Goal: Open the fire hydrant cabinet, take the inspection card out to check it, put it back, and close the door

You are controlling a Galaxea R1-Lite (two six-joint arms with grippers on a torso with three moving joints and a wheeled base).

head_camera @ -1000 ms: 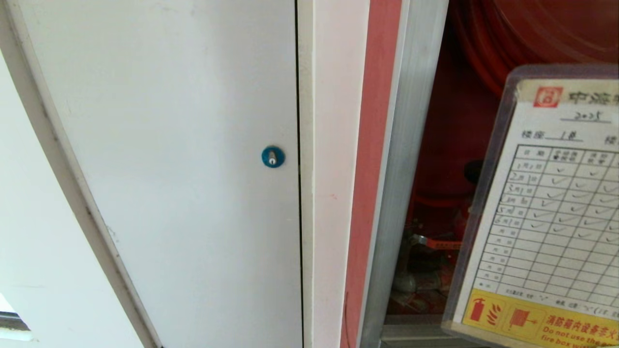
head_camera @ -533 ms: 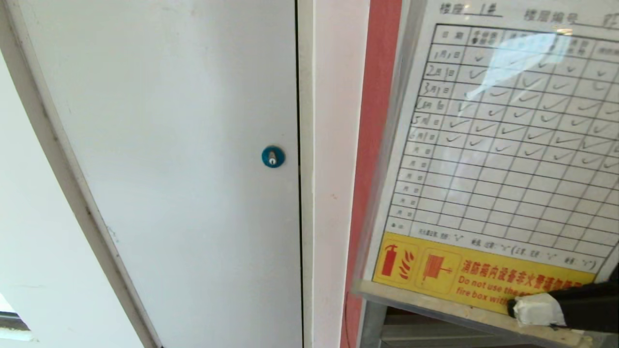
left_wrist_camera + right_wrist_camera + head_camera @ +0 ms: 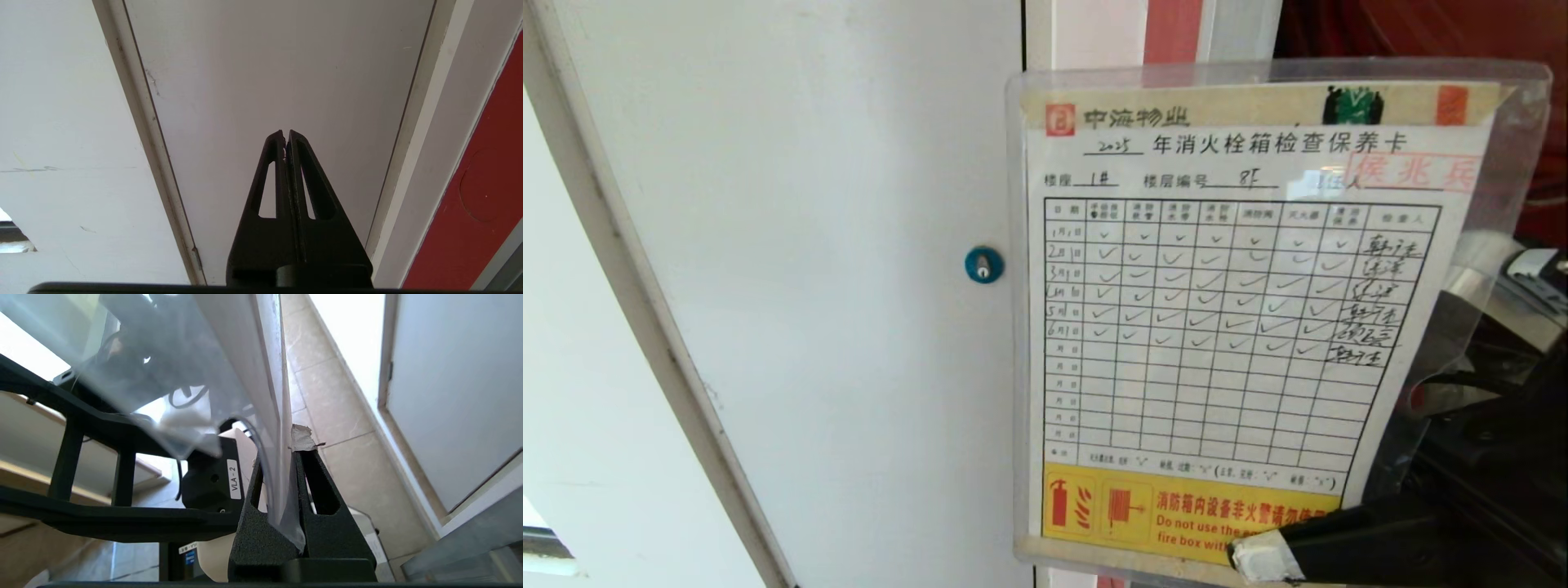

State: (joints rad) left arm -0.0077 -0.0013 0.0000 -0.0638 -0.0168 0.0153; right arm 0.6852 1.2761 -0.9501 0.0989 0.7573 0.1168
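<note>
The inspection card (image 3: pixel 1225 327), a white checklist with a yellow warning strip in a clear plastic sleeve, hangs upright and face-on in the head view, in front of the cabinet's left edge. My right gripper (image 3: pixel 1258 559) is shut on the card's bottom edge, its taped fingertip on the yellow strip. From the right wrist the card (image 3: pixel 261 375) stands edge-on, rising out from between the right gripper's (image 3: pixel 282 451) fingers. The fire hydrant cabinet (image 3: pixel 1241 33) shows only as an aluminium frame and red interior behind the card. Its door is out of view. My left gripper (image 3: pixel 285 134) is shut and empty, parked before the white door.
A plain white door (image 3: pixel 809 286) with a blue round lock (image 3: pixel 983 265) fills the left half of the head view. A white and red wall strip (image 3: pixel 1168 33) separates it from the cabinet frame. The right arm's dark body (image 3: pixel 1486 457) sits at the lower right.
The right gripper has swung the card leftward and turned it to face the head camera. It went from a tilted partial view at the right edge to fully readable. The left arm stayed still.
</note>
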